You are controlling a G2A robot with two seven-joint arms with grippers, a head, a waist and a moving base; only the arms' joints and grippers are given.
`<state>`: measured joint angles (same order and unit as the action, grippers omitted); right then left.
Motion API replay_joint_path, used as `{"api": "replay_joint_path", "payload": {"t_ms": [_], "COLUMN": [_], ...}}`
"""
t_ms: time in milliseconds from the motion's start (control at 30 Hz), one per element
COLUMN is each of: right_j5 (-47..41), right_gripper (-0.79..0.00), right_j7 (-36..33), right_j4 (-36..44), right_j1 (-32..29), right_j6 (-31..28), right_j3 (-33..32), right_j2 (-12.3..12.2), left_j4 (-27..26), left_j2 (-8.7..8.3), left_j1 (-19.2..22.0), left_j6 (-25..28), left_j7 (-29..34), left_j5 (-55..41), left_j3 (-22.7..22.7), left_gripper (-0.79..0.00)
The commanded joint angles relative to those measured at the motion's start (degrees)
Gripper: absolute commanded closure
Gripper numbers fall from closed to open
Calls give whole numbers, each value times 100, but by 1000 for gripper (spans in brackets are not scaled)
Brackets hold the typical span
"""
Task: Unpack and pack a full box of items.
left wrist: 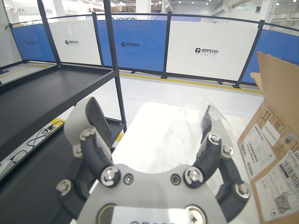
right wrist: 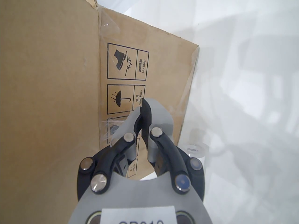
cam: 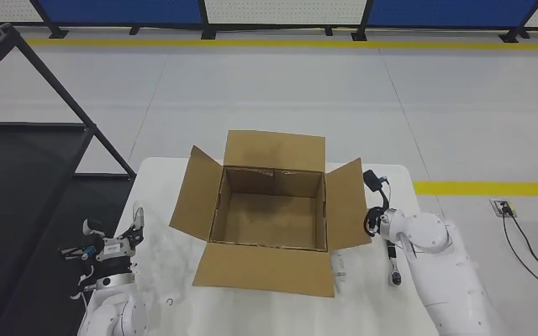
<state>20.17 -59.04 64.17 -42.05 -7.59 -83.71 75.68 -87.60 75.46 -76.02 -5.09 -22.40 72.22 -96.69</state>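
**Open cardboard box apparently emptied; repacking not yet begun**

A large brown cardboard box (cam: pixel 267 220) is seen from above at the middle of a white table (cam: pixel 160 176), with all four flaps folded outward. Its floor appears bare, so the unpacking half of the task is judged to be finished or nearly so. No item is seen going back in, so the packing half is judged to remain entirely.

Few unpacked goods can be made out. A small clear cylindrical container (cam: pixel 340 269) lies on the table just beside the box's near right corner. A slim grey tool-like object (cam: pixel 391 262) lies near it, too small to be identified. A piece of crumpled clear plastic film (left wrist: pixel 196 115) is seen on the table by the box's left side.

The left gripper (left wrist: pixel 150 113) is held low over the table's left edge, well apart from the box, with its jaws spread wide and nothing gripped between them. The film lies close to one finger; whether it is touched cannot be told. A black metal shelving rack (left wrist: pixel 58 87) stands beyond that edge.

The right gripper (right wrist: pixel 143 108) is held close beside the box's right outer wall, its jaws pressed together and empty, with the clear container (right wrist: pixel 195 150) on the table just beyond it.
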Motion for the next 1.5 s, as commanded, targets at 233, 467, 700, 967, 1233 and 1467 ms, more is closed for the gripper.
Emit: {"api": "replay_joint_path", "payload": {"t_ms": [233, 467, 700, 967, 1233, 1467], "right_j5": [-123, 88, 1493, 3309, 3861, 3861], "right_gripper": [0, 0, -369, -653, -785, -785], "right_j7": [-76, -112, -428, -1487, -2324, -2324], "right_j4": [-80, 114, 1756, 3522, 3747, 3747], "right_j1": [149, 126, -511, -1458, -1682, -1682], "right_j6": [-204, -190, 678, 1676, 1688, 1688], "right_j3": [258, 209, -429, -934, -941, -941], "right_j2": [-32, -135, -434, -686, -781, -781], "left_j4": [0, 0, 0, 0, 0, 0], "left_j2": [0, 0, 0, 0, 0, 0], "left_j1": [0, 0, 0, 0, 0, 0], "left_j6": [0, 0, 0, 0, 0, 0], "left_j7": [0, 0, 0, 0, 0, 0], "left_j5": [0, 0, 0, 0, 0, 0], "left_j3": [0, 0, 0, 0, 0, 0], "left_gripper": [-785, -785, -785, -785, -785, -785]}}
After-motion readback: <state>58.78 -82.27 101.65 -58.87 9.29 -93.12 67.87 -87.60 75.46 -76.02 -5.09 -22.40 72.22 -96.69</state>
